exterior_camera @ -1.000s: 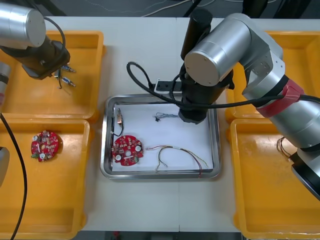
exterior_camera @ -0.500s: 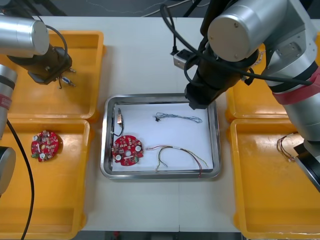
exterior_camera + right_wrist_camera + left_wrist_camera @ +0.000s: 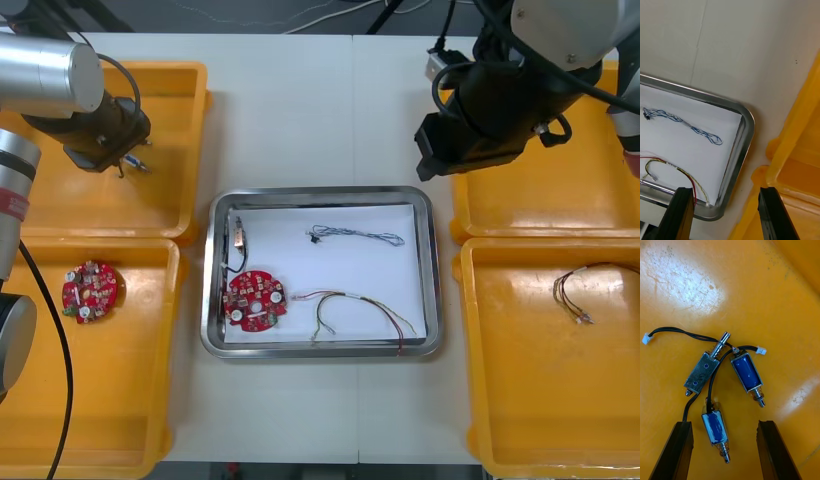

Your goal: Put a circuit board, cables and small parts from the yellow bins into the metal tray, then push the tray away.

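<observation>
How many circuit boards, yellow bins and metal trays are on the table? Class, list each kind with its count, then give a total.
Circuit boards: 2
Yellow bins: 4
Metal trays: 1
Total: 7

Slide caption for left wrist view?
Open left gripper poised over three small metal parts in a yellow bin.

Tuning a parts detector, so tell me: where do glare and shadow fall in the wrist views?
Left wrist view: white glare patches on the glossy yellow bin floor, beyond the small metal parts below the open left gripper. Right wrist view: the shiny metal tray's rim shades its white liner's edge, ahead of the open right gripper.
</observation>
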`<state>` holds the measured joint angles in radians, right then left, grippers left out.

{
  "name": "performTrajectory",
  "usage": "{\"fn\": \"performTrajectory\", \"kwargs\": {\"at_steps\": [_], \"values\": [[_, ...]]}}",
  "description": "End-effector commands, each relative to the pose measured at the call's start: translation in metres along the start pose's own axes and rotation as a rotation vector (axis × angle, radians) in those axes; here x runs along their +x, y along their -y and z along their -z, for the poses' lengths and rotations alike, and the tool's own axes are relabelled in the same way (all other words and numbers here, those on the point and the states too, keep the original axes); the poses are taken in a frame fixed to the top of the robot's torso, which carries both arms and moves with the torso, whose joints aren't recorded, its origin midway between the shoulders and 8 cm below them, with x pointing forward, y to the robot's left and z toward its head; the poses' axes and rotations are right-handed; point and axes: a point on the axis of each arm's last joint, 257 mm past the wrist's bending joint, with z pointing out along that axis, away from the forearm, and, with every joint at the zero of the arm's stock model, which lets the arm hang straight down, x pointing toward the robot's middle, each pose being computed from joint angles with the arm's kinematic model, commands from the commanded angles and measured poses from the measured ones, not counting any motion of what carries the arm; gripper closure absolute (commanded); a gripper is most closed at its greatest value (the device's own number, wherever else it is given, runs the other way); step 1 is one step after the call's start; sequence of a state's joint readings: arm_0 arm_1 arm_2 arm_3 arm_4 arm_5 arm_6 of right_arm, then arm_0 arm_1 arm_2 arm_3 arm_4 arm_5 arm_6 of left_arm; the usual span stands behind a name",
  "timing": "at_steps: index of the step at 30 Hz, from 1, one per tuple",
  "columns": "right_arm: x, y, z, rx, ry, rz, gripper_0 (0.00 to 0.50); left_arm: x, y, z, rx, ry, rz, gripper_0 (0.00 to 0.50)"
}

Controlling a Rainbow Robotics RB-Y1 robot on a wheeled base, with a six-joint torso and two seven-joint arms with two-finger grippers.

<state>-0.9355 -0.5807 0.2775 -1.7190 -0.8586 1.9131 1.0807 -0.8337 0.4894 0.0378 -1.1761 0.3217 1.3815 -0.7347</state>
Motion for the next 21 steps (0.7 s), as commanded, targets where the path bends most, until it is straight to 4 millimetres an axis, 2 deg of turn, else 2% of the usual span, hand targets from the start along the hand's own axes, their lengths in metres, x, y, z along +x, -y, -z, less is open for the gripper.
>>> {"fn": "performTrajectory", "kwargs": {"at_steps": [1, 6, 11, 15, 21], "values": [[-0.014, 0.023, 0.029, 0.017, 0.066, -0.180, 0.000, -0.009, 0.032, 0.014, 0.065, 0.010, 0.045, 0.000], [-0.017, 0.031, 0.042, -0.014, 0.080, -0.297, 0.000, -0.003, 0.029, 0.006, 0.058, -0.003, 0.050, 0.000], [-0.009, 0.048, 0.048, -0.026, 0.083, -0.337, 0.000, 0.000, 0.030, 0.003, 0.063, -0.014, 0.058, 0.000], [0.008, 0.067, 0.053, -0.016, 0.109, -0.339, 0.000, 0.003, 0.032, 0.003, 0.072, -0.024, 0.058, 0.000], [0.031, 0.084, 0.057, -0.007, 0.131, -0.333, 0.000, 0.007, 0.035, 0.003, 0.077, -0.033, 0.055, 0.000]]}}
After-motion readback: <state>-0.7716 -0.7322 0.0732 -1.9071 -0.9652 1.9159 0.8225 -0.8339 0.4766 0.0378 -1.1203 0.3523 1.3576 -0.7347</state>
